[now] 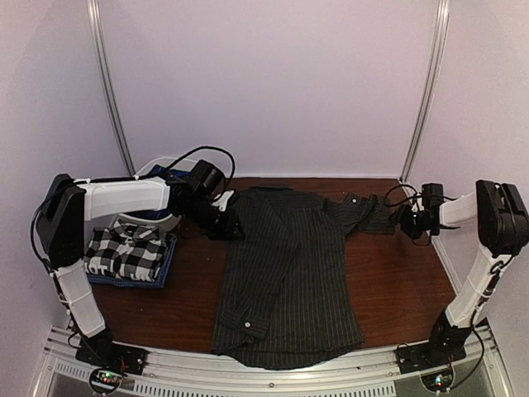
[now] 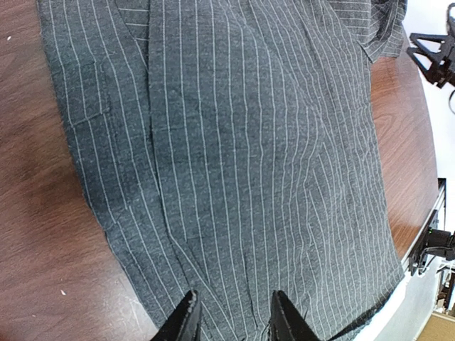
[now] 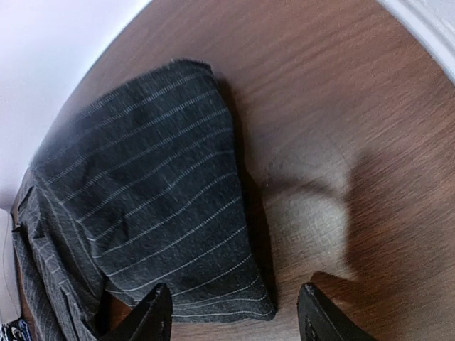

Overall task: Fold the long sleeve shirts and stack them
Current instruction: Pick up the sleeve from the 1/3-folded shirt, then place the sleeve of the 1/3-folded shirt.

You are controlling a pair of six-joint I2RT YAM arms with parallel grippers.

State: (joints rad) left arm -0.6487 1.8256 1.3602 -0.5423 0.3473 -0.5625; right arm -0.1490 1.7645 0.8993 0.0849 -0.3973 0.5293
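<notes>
Dark wooden table point(image 1: 397, 289) carries the pinstriped shirt point(image 1: 285, 273) spread flat mid-fold, left gripper point(image 1: 227, 227) unclenched by its collar, right gripper point(image 3: 234, 312) gaping empty at its outstretched sleeve point(image 3: 163, 199), which probably needs pinching and folding inward next.

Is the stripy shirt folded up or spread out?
Mostly spread out. The stripy shirt lies flat on the table, one sleeve laid over it, the other sticking out sideways.

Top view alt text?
A pinstriped shirt lies spread on the table, one sleeve folded across it. The left pincer is at its shoulder, the right pincer by the other sleeve. A folded checked shirt lies left.
</notes>
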